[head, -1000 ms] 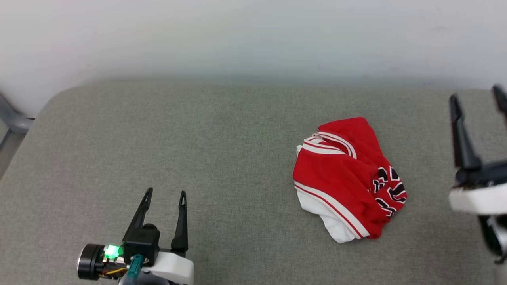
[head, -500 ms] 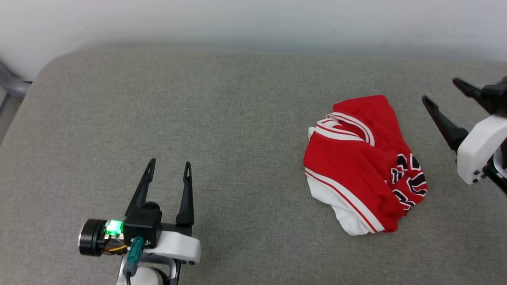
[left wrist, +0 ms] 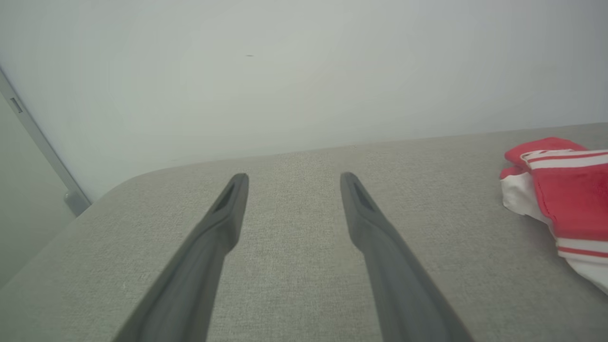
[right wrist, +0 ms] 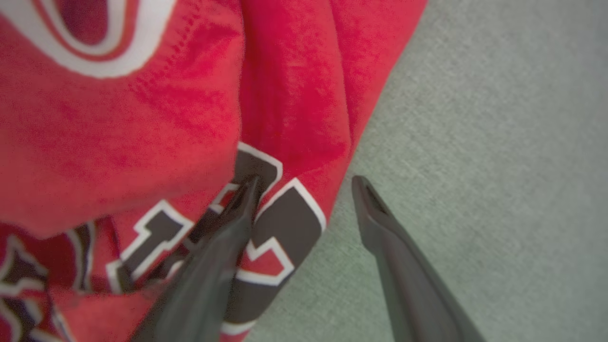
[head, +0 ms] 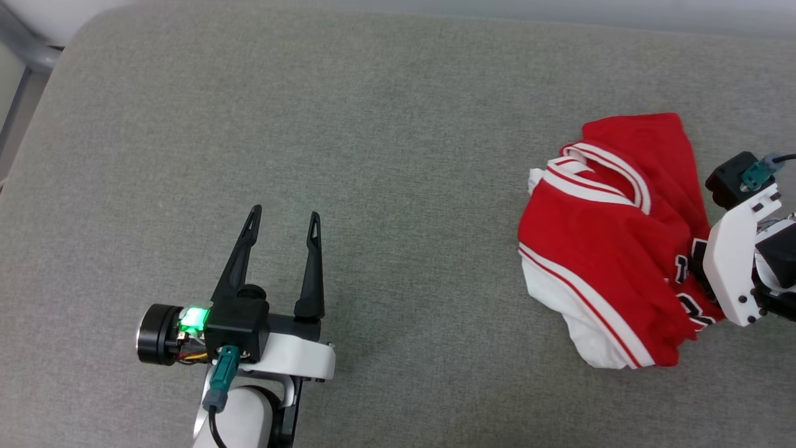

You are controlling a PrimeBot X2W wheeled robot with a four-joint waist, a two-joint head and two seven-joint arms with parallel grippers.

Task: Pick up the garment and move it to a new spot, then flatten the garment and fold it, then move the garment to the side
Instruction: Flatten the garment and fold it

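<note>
The garment point(head: 597, 249) is a red jersey with a white layer and striped trim, lying crumpled on the right of the grey padded surface point(head: 373, 155). The white wrist housing point(head: 734, 267) of my right arm hangs over its right edge and hides the fingers there. In the right wrist view my right gripper point(right wrist: 305, 183) is open and points down. One finger is over the black lettering of the garment point(right wrist: 142, 118), the other over bare grey fabric. My left gripper point(head: 285, 213) rests open and empty at the lower left, far from the garment point(left wrist: 565, 190); its fingertips point(left wrist: 240, 178) stand apart.
A white wall point(left wrist: 285, 71) rises behind the padded surface. A grey metal frame point(head: 25, 50) stands off its far left corner. Bare grey fabric stretches between my left gripper and the garment.
The head camera has tilted down, shifting the whole picture. My right gripper has swung from the far right, fingers up, to point down over the garment's right edge. The left gripper stays put.
</note>
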